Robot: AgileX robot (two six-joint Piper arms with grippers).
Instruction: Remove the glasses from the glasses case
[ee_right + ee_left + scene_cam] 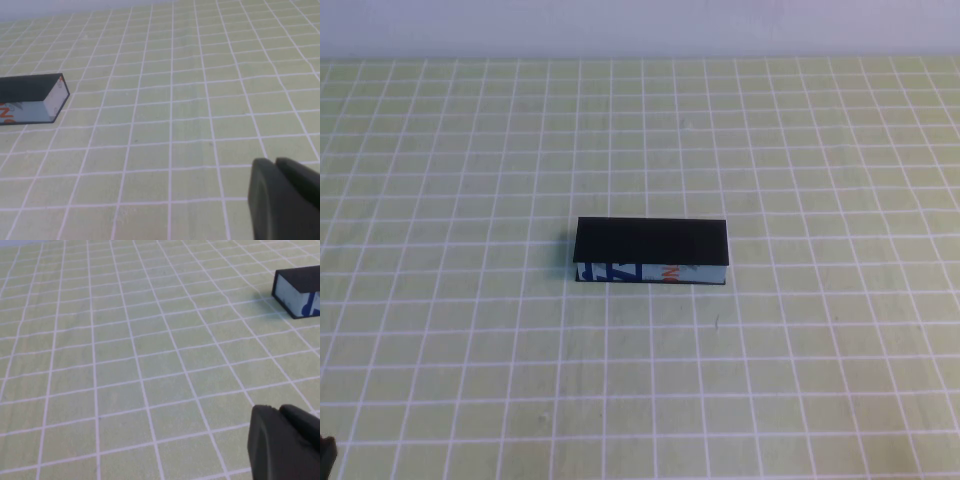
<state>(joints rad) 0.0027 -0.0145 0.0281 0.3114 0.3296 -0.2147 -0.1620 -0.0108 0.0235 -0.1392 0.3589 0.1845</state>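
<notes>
Near the middle of a green, white-gridded table cover (pixel 440 330), the glasses case (pixel 651 252) lies flat with its black lid down and closed, the light blue side strip with dark blue and red-orange print turned toward the robot's side of the table. No glasses are visible anywhere; with the lid shut, the inside of the case cannot be seen. The left gripper (pixel 287 445) sits low over the cloth, well apart from the case and touching nothing; from its wrist camera one end of the case (pixel 299 292) shows far ahead of it, a pale end panel under the black lid. Only a dark stub of this gripper enters the picture, but its fingers are closed together; in the high view a small dark sliver at the near left corner (pixel 326 455) may be part of that arm. The right gripper (pixel 285 200) hangs likewise low and well clear on the opposite side, with the other end of the case (pixel 32 98) far ahead of it, showing the red-orange print. Its fingers, too, are mostly cut off by the frame, but they are closed together. Bare cloth lies between each gripper and the case.
</notes>
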